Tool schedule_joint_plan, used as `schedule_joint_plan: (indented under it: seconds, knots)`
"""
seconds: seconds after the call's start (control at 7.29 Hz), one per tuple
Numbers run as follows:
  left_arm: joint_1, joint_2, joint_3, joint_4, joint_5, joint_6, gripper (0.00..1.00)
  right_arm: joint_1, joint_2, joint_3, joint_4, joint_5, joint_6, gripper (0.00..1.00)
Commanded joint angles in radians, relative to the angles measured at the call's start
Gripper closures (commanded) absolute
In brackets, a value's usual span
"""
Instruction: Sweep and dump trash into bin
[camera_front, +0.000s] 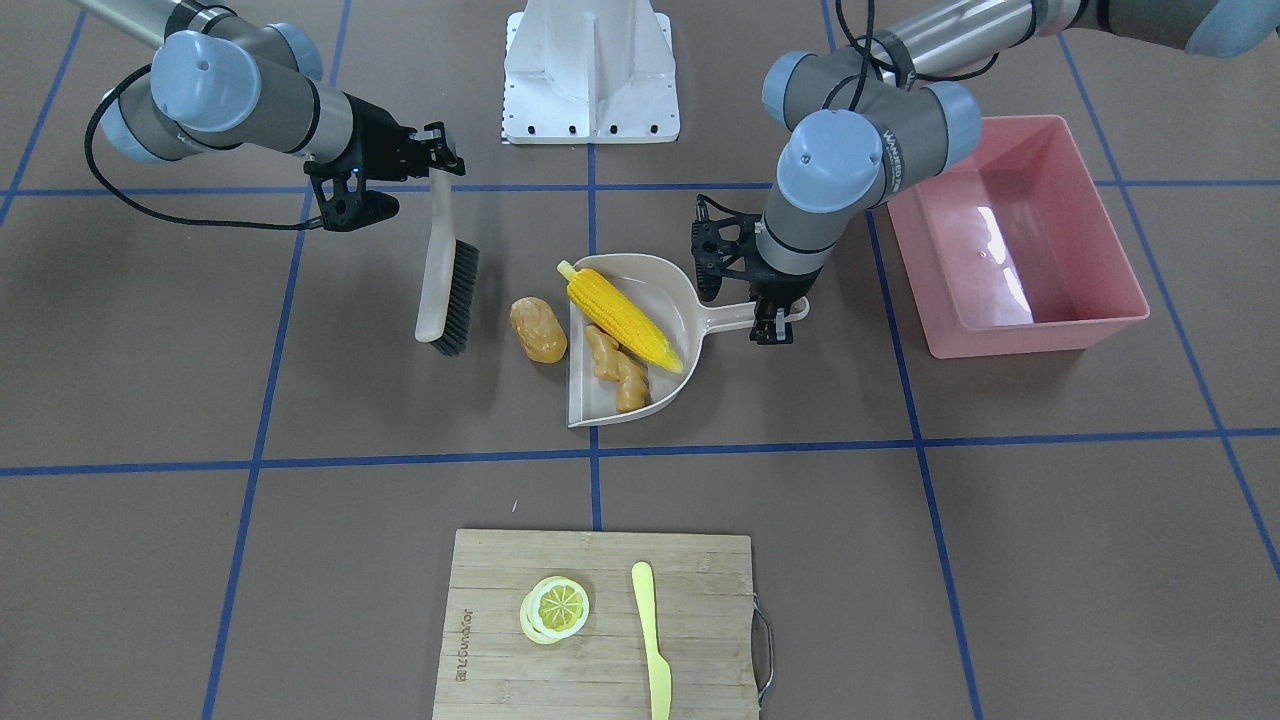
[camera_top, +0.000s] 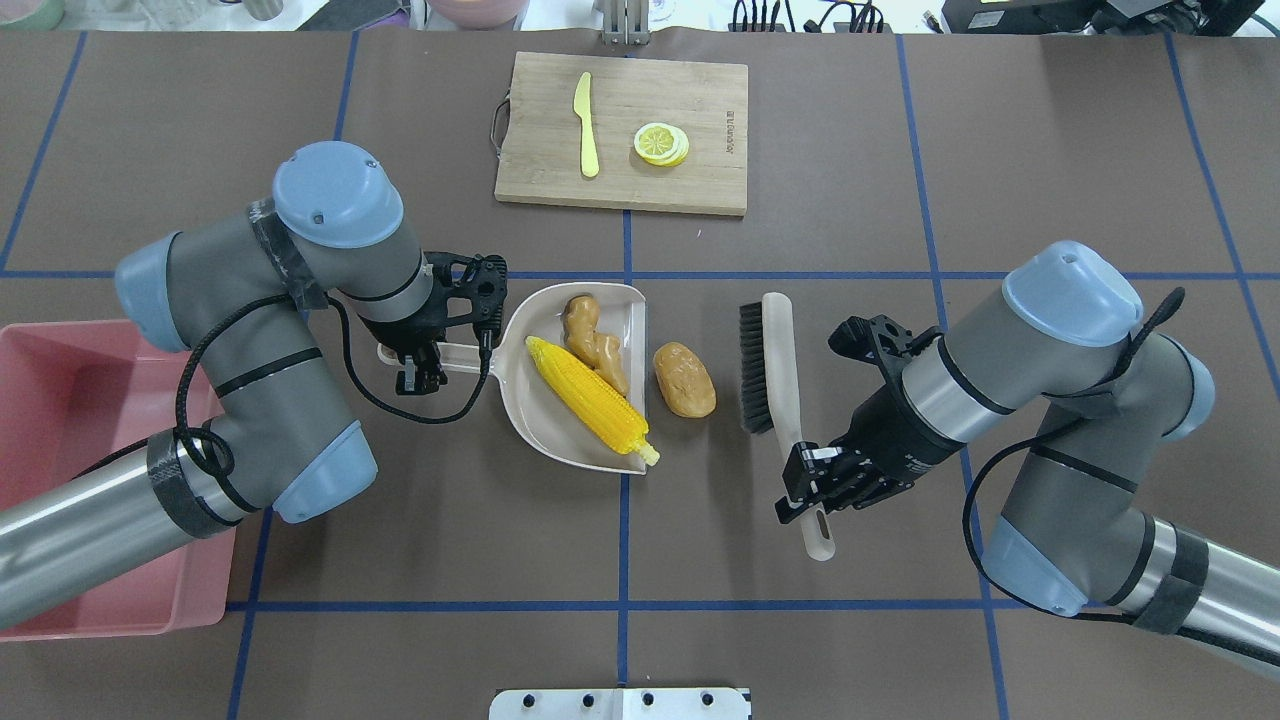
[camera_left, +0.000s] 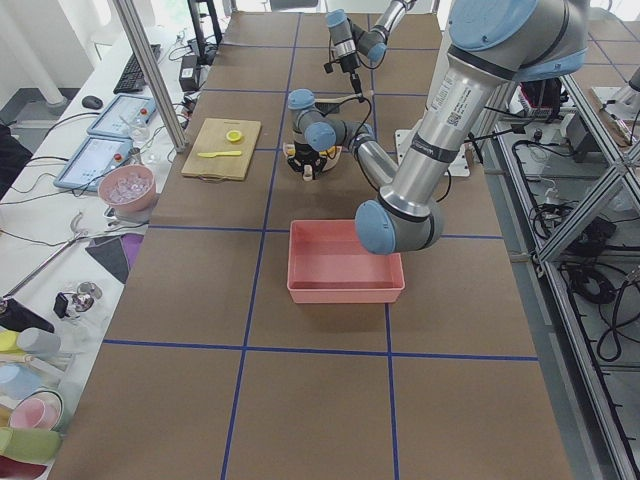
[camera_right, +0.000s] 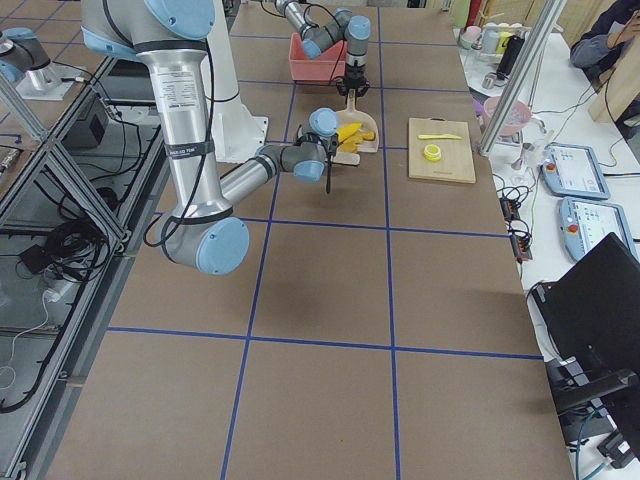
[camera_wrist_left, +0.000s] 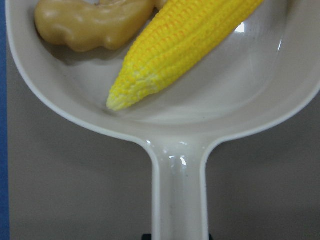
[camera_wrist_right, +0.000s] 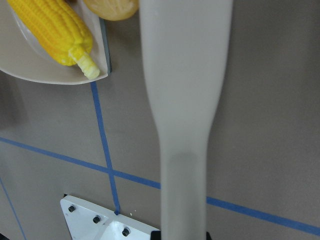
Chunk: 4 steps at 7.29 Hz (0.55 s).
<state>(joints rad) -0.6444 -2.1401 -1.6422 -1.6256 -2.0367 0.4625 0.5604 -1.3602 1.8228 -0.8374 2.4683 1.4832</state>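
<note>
Between dustpan (camera_top: 545, 315) and right gripper's (camera_top: 815, 480) brush (camera_top: 775, 370) lies the potato (camera_top: 684, 379).

Grey arms (camera_top: 250, 330), pale blue joint caps (camera_top: 338, 193), black cables (camera_front: 180, 218), black left tool (camera_top: 422, 374) and right tool (camera_top: 808, 490)

Pink plastic bin (camera_front: 1040, 335) gleaming glossy, beige plastic dustpan (camera_front: 685, 290) shining smooth, brush (camera_front: 460, 300) bristling coarse, corn cob (camera_front: 622, 318) looking bumpy, wooden board (camera_front: 700, 600) showing grain.
</note>
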Motion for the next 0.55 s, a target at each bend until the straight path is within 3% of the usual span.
schedule_joint_plan:
  seconds: [0.0,0.27,0.41]
  knots:
    - [0.006,0.0,0.013,-0.033,0.0,-0.022,1.0,-0.042,0.015,-0.007,0.018,-0.044,0.084,1.0]
    - [0.006,0.0,0.012,-0.04,0.0,-0.022,1.0,-0.121,0.056,-0.013,0.017,-0.133,0.13,1.0]
    - [0.006,0.0,0.012,-0.043,0.0,-0.022,1.0,-0.131,0.093,-0.031,0.017,-0.137,0.159,1.0]
